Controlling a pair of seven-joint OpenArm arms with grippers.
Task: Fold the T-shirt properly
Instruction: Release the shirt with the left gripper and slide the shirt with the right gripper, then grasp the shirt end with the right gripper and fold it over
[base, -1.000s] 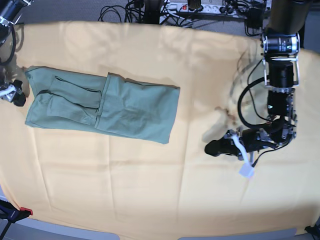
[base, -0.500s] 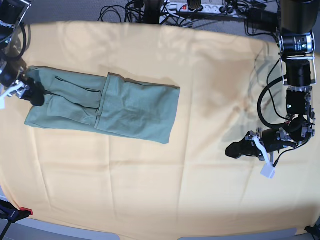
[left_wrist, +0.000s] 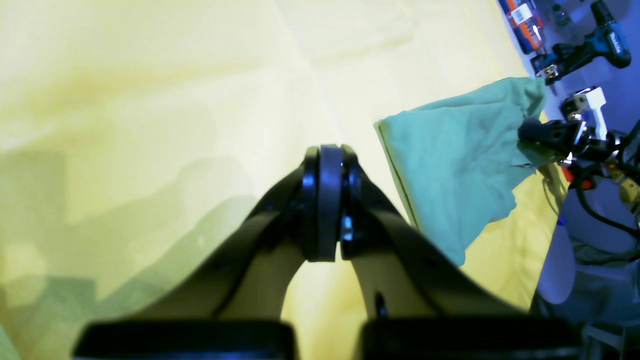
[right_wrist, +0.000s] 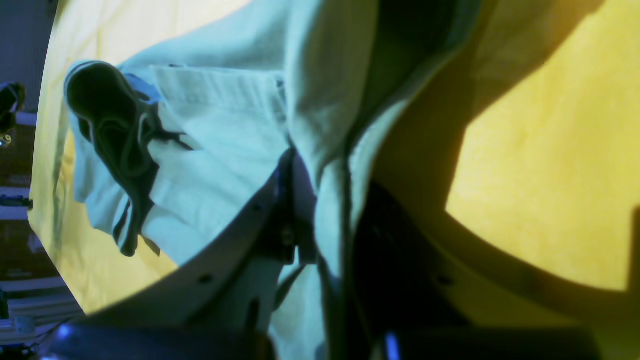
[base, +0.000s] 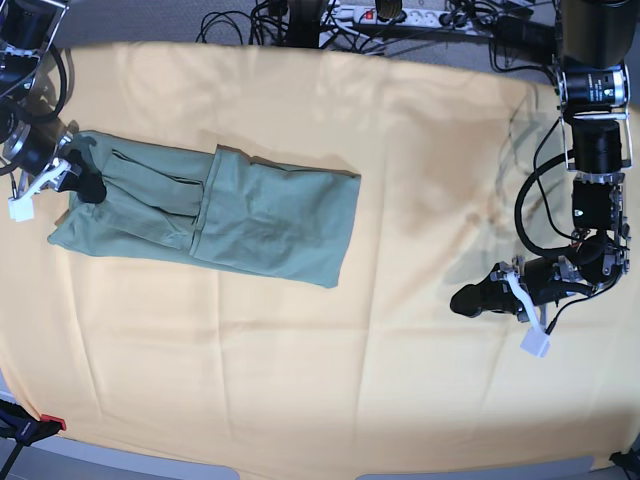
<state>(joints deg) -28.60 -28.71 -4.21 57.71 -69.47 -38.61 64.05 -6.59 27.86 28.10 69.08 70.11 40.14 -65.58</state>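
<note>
Right gripper (base: 88, 186) jaws pinched on the T-shirt (base: 230, 215) edge, left gripper (base: 465, 299) jaws closed on nothing, far off on yellow cloth (base: 300, 350), cables (base: 400, 20) behind

The right gripper (base: 88, 186) sits at the far left of the base view, its jaws pinched together on a fold of cloth. The left gripper (base: 468, 300) hangs low at the opposite side, jaws pressed fully together with nothing between them, its arm reaching down from above.
</note>
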